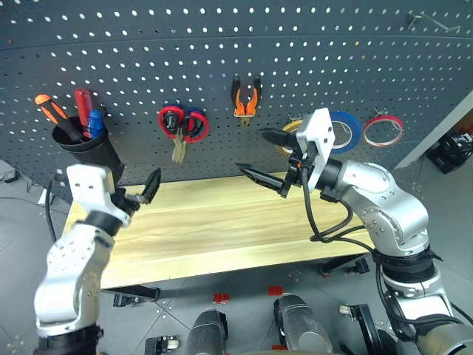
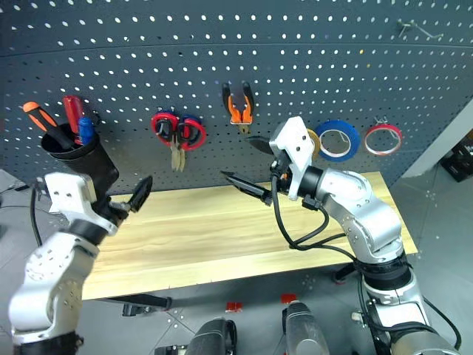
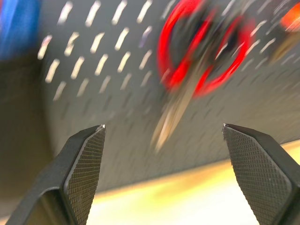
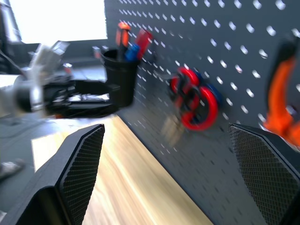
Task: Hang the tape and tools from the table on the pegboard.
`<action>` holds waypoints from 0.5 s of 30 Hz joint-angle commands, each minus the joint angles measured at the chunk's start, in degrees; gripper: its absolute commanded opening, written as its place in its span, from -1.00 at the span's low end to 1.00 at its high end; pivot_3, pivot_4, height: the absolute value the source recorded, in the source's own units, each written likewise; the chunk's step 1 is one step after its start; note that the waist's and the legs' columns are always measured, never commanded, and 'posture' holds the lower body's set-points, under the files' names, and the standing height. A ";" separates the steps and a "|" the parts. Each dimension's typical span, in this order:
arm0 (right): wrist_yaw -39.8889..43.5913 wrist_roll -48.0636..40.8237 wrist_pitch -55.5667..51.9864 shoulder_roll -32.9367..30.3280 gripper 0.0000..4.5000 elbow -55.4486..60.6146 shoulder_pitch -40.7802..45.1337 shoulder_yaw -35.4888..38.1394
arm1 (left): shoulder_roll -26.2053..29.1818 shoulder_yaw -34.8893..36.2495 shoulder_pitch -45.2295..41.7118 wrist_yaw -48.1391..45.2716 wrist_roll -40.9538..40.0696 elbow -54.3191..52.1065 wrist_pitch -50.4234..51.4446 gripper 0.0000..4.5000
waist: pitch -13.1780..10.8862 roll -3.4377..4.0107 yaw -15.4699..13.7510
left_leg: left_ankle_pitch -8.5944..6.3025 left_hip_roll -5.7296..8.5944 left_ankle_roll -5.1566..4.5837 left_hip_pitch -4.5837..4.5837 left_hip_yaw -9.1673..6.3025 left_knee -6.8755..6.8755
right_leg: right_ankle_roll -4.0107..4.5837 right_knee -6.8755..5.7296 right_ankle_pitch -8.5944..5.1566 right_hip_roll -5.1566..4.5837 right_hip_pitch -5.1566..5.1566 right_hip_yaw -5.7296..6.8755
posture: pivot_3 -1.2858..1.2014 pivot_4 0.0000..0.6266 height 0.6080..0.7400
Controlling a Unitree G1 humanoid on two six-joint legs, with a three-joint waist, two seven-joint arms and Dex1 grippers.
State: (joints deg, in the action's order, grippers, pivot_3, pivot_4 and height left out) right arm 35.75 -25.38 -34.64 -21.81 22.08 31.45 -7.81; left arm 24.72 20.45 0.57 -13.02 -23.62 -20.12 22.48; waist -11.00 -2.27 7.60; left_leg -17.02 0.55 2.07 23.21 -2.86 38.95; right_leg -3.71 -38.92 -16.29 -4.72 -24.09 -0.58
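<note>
On the dark pegboard (image 1: pixel 148 44) the orange-and-black pliers (image 1: pixel 246 96) hang from a hook. The yellowish tape (image 2: pixel 314 140) hangs there too, partly hidden behind my right hand. A blue-handled screwdriver (image 1: pixel 95 122) stands in a black cup (image 1: pixel 89 144) on the board's left. The wooden table (image 1: pixel 214 225) carries nothing. My left gripper (image 1: pixel 148 186) is open above the table's left end, just below the cup, with nothing between its fingers (image 3: pixel 86 159). My right gripper (image 1: pixel 266 157) is open and empty over the table's back edge, pointing left along the board.
Red-handled scissors (image 1: pixel 182 126) hang between the cup and the pliers. An orange (image 1: pixel 49 107) and a red screwdriver (image 1: pixel 82 103) share the cup. A blue roll (image 1: pixel 344 132) and a thin red roll (image 1: pixel 383 131) hang at the right. A bare hook (image 1: pixel 432 22) sits top right.
</note>
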 commanded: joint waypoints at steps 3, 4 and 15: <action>-4.87 6.98 8.22 1.03 1.00 -3.73 -8.66 0.59 | -2.87 1.67 2.02 7.99 5.02 -0.60 2.50 0.87 | 1.03 -0.04 -1.03 | -0.01 0.03 -0.01 -0.05 0.06 0.01 | 0.00 -0.02 0.00 0.00 -0.01 -0.11 | -0.05 -0.63 1.00; -6.18 8.24 9.65 1.68 1.00 -5.03 -10.61 0.73 | -3.16 1.48 2.69 7.64 5.05 -0.41 2.33 0.87 | 1.34 -0.04 -1.16 | -0.02 0.04 -0.03 -0.10 0.09 0.00 | 0.00 -0.04 0.00 0.00 0.00 -0.15 | -0.05 -0.64 1.00; -13.71 18.09 28.64 3.34 1.00 -22.00 -24.87 4.74 | -9.28 1.01 7.59 4.65 4.90 4.95 -5.08 0.87 | 4.11 0.31 -2.69 | -0.08 0.13 -0.08 -0.33 0.26 -0.11 | 0.00 0.08 0.00 -0.04 0.17 -0.32 | -0.04 -0.74 1.00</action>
State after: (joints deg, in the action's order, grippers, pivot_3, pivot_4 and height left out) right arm 22.42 -7.76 -9.25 -18.11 0.43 6.57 -4.94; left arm 15.73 20.63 8.04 -8.20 -19.00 -15.01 19.70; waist -6.90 -1.96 4.91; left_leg -17.13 0.68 1.96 22.76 -2.60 38.84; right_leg -3.70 -38.84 -16.29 -4.76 -23.78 -0.90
